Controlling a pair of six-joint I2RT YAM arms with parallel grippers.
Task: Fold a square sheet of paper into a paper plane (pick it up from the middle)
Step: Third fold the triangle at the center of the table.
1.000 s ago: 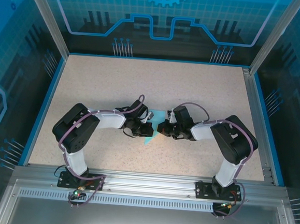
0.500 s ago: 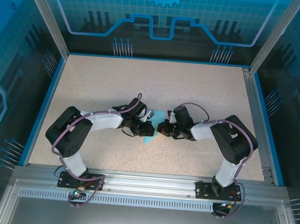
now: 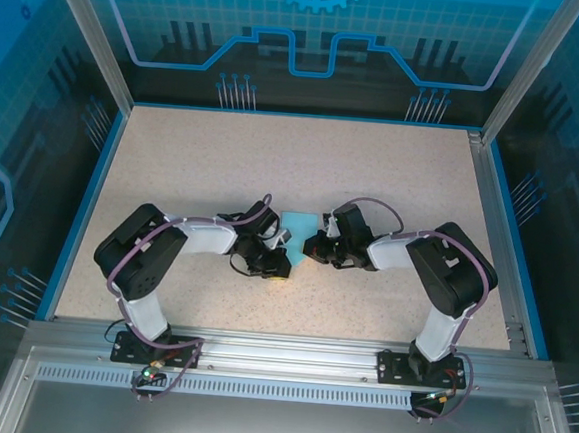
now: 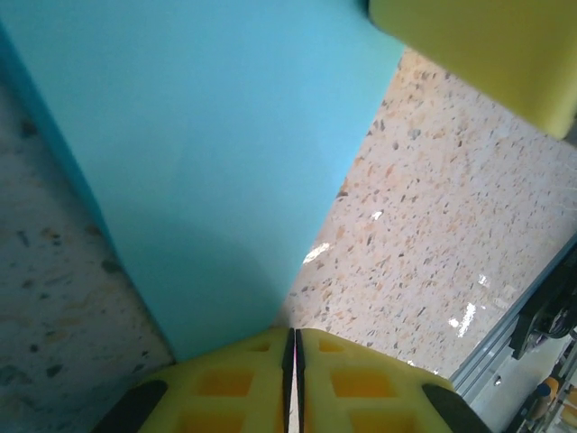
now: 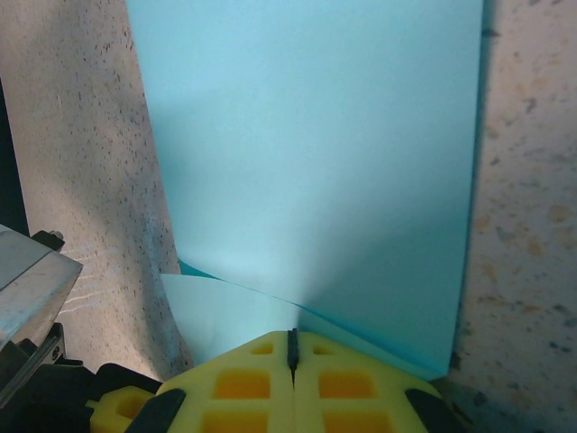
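The square sheet of paper [image 3: 299, 223] is cyan and lies mid-table between both grippers. In the left wrist view the sheet [image 4: 207, 162] narrows to a corner that runs under my left gripper [image 4: 295, 336], whose yellow jaws are slightly apart, low over the table. From above, the left gripper [image 3: 278, 260] sits just below-left of the sheet. My right gripper [image 5: 292, 336] is shut on the paper [image 5: 315, 153]; a crease runs into its jaw seam and a paler flap [image 5: 225, 311] lifts at the left. From above, the right gripper [image 3: 313, 246] is at the sheet's right edge.
The speckled beige table [image 3: 204, 160] is ringed by a blue rim and clear enclosure walls. A yellow finger of the right gripper [image 4: 487, 54] shows at the top right of the left wrist view. An aluminium rail [image 3: 289, 352] runs along the near edge.
The left gripper has swung toward the near edge and its elbow has shifted. The paper's pointed tip below the grippers no longer shows; the sheet still narrows toward that end. The right arm stayed still.
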